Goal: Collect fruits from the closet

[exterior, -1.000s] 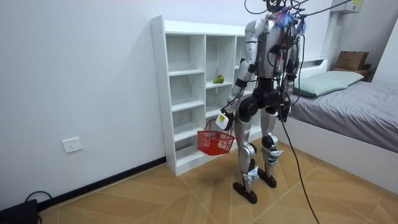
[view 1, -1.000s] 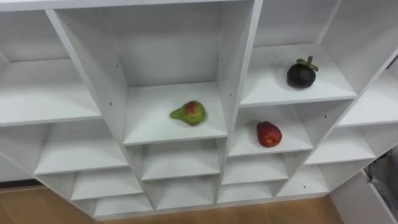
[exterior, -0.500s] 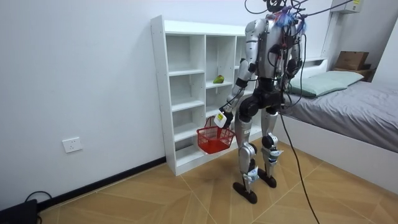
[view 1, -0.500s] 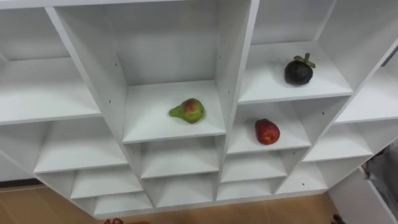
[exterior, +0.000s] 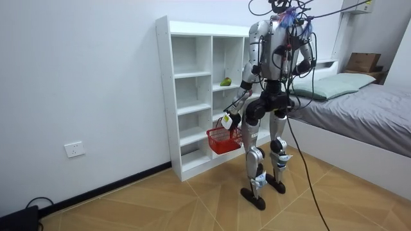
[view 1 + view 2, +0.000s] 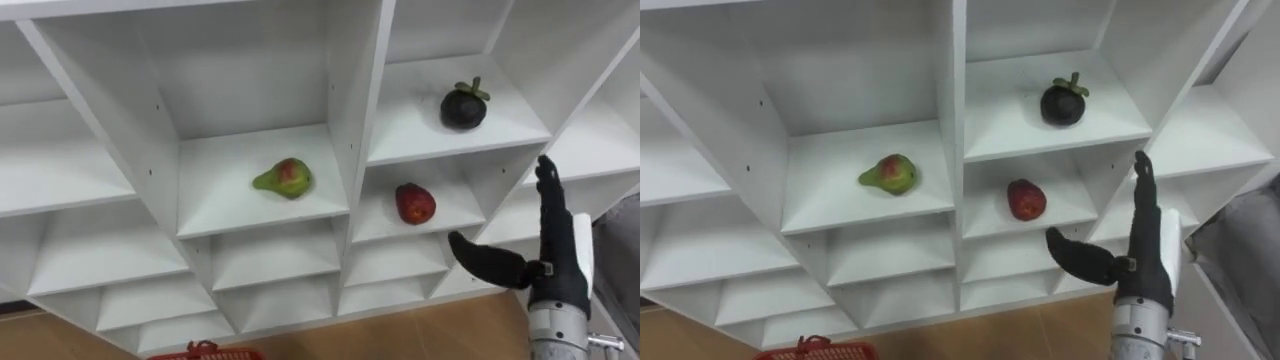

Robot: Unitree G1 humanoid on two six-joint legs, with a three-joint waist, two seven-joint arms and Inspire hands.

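Collecting hasn't begun — you have the pear (image 6: 284, 178), red fruit (image 6: 414, 203) and dark fruit (image 6: 464, 106) all sitting in the closet (image 6: 360, 100); right hand (image 6: 558, 265) hovers wide open, empty, left hand (image 5: 227, 120) grips the basket (image 5: 225, 139).

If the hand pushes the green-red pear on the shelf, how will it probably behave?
The pear lies on its side on the flat white shelf, so a push would probably roll it in a curve around its narrow end. Its skin looks smooth, so it may slip from a loose grasp.
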